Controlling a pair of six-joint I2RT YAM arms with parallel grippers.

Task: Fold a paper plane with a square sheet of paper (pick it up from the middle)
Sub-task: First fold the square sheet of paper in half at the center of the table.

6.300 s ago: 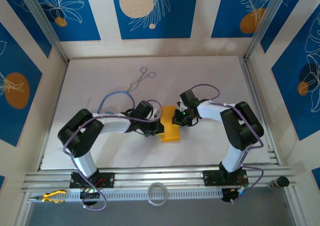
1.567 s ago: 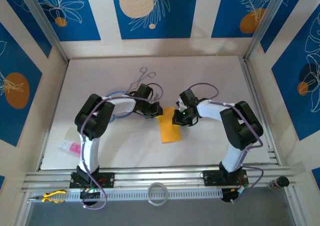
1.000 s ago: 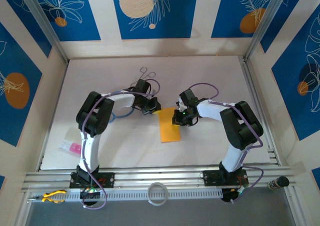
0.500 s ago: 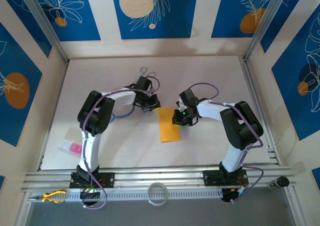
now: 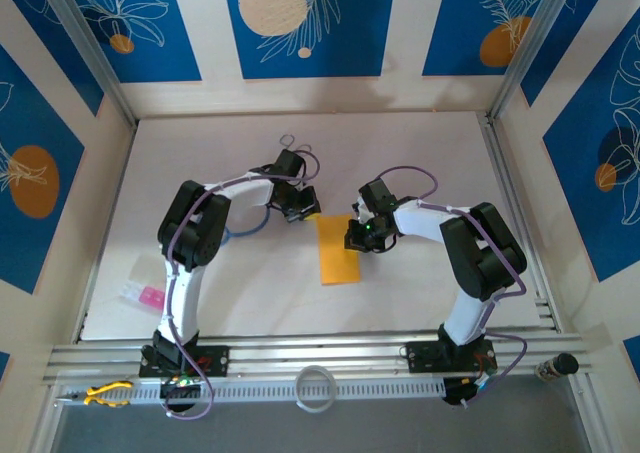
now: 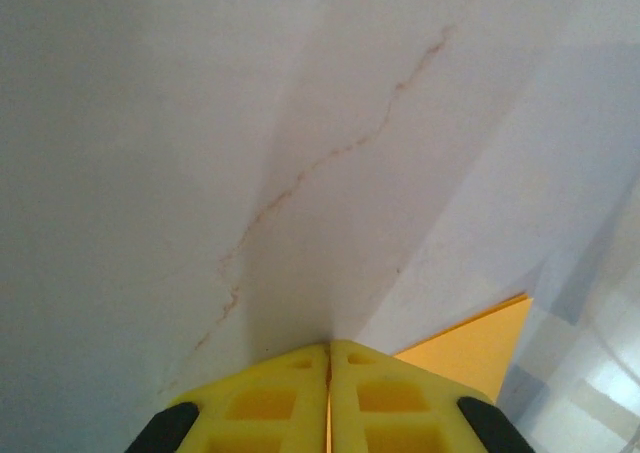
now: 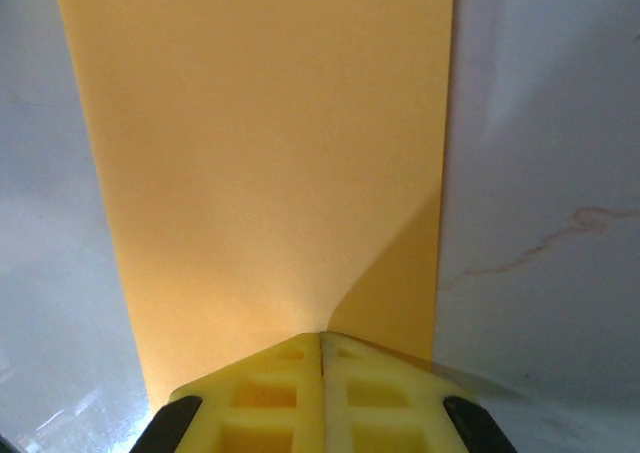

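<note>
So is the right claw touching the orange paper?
Touching. In the right wrist view the shut right gripper presses down on the orange paper, and its shadow meets it with no gap.

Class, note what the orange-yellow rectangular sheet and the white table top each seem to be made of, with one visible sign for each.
Orange-yellow rectangular sheet: likely thin paper, matt, with crisp straight edges, lying flat. White table top: smooth and faintly glossy, with thin brownish veins like marble; perhaps stone, perhaps a printed laminate, the look leaves it open.
</note>
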